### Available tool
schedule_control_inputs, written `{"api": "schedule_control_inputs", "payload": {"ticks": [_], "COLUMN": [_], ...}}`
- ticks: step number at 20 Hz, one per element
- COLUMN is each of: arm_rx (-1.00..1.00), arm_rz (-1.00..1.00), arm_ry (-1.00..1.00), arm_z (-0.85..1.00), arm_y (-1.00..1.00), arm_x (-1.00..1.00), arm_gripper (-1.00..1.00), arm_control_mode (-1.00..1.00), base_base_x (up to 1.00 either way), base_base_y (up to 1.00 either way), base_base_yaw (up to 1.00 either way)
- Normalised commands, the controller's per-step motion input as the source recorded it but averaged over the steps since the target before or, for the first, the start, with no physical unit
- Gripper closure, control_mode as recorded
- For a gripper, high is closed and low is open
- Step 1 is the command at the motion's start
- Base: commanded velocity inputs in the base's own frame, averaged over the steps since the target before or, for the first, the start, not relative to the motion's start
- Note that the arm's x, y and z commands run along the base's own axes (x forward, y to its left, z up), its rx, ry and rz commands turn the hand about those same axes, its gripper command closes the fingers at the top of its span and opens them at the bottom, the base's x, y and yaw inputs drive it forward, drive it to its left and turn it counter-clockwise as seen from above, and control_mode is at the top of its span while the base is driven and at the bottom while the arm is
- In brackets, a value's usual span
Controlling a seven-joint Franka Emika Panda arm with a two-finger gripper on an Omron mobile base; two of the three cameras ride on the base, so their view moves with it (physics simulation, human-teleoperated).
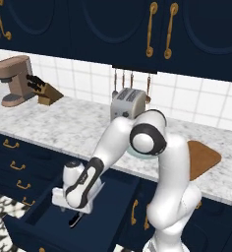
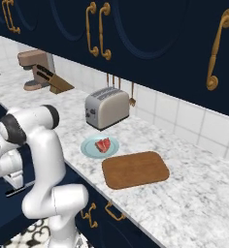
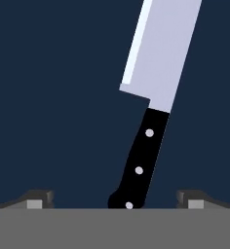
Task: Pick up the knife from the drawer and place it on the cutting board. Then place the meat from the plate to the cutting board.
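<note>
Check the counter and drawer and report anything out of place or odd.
Nothing stands out. The knife lies flat in the open drawer, the meat sits on the plate, and the cutting board lies bare beside it.

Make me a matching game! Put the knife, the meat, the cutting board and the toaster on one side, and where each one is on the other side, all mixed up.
Things:
1. knife
2. meat
3. cutting board
4. toaster

Places:
A. on the teal plate
B. flat on the marble counter, nothing on it
C. on the floor of the open navy drawer
D. standing by the tiled wall, under the cabinets

Pairs: 1-C, 2-A, 3-B, 4-D
</note>
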Motion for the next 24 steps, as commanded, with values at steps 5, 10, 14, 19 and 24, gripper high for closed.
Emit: {"api": "schedule_control_inputs", "payload": {"ticks": [5,10,14,19,24], "arm_rx": [0.00,0.00,-0.06,-0.09,-0.01], "arm_rz": [0.00,0.00,0.00,0.00,0.00], "arm_ry": [0.06,0.07,0.13,0.11,0.00], "arm_z": [-0.34,-0.29,-0.27,-0.34,-0.14], "arm_y": [0.00,0.00,0.16,0.36,0.29], "arm_x": [0.02,0.15,0.18,0.03,0.00], "arm_gripper": [-1.00,-1.00,-1.00,1.00,1.00], "arm_control_mode": [-1.00,-1.00,-1.00,-1.00,-1.00], "base_base_x": [0.00,0.00,0.00,0.00,0.00], "base_base_y": [0.00,0.00,0.00,0.00,0.00], "base_base_yaw": [0.00,0.00,0.00,0.00,0.00]}}
